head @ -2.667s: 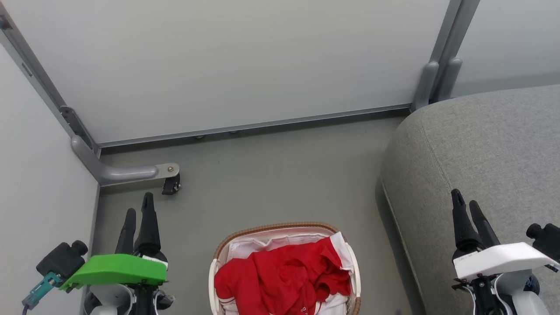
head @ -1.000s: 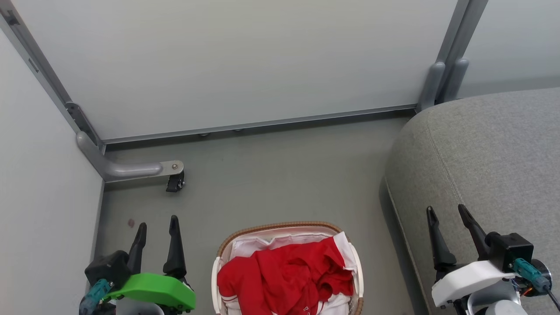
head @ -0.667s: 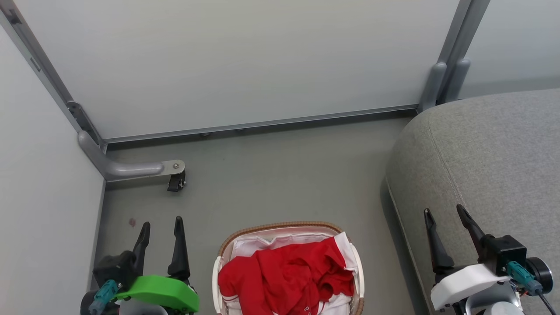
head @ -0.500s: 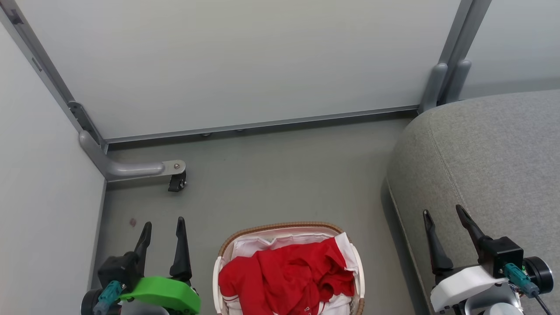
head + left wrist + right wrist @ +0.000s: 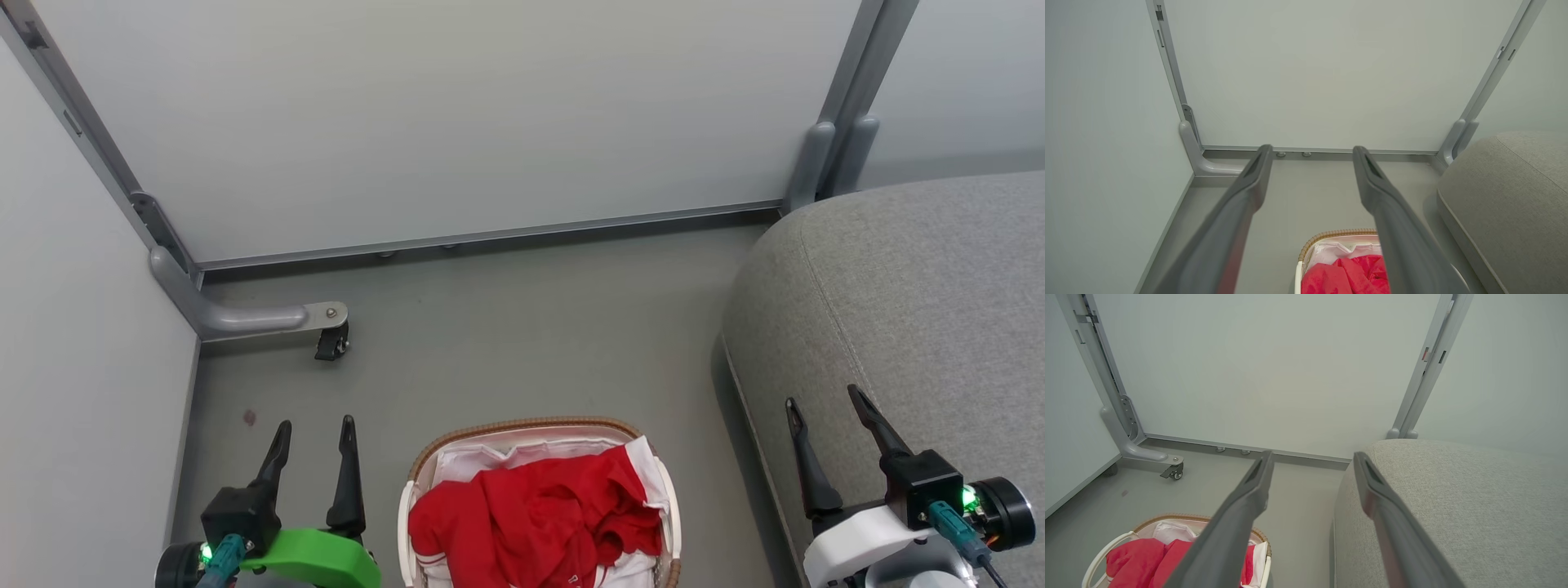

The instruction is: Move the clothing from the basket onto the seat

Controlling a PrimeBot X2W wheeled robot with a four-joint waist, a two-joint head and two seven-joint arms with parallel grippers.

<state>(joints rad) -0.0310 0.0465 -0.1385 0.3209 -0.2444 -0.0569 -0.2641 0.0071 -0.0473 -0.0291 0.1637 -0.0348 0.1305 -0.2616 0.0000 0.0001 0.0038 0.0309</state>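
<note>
While my head looks down into this corner, the far left is a pale wall panel (image 5: 73, 343), and from its foot a grey metal leg (image 5: 245, 314) runs out over the floor (image 5: 506, 327) to a small black caster (image 5: 331, 345). Nearer to me, low at the left, my left pincer (image 5: 317, 423) hangs above bare floor on its green housing (image 5: 314, 557). Its two dark fingers are spread wide with nothing between them, and it sits beside the basket without touching it.

At the bottom middle stands the basket (image 5: 522, 425), on the floor between my two pincers, its brown woven rim curving round the far side and its near part cut off by the lower edge. A white liner (image 5: 469, 461) shows inside the far wall. The clothing (image 5: 535, 514) lies bundled in the basket, bright red and heaped about to the rim, with thin white stripes at its lower left. A white fold rises at its right edge — garment or liner, I cannot tell.

A strip of floor separates the basket from the seat (image 5: 914, 278), the big grey cushion with a stitched seam along its rounded front. My right pincer (image 5: 821, 397), on its white housing (image 5: 857, 531), is poised over that front edge — fingers wide apart, holding nothing.
</note>
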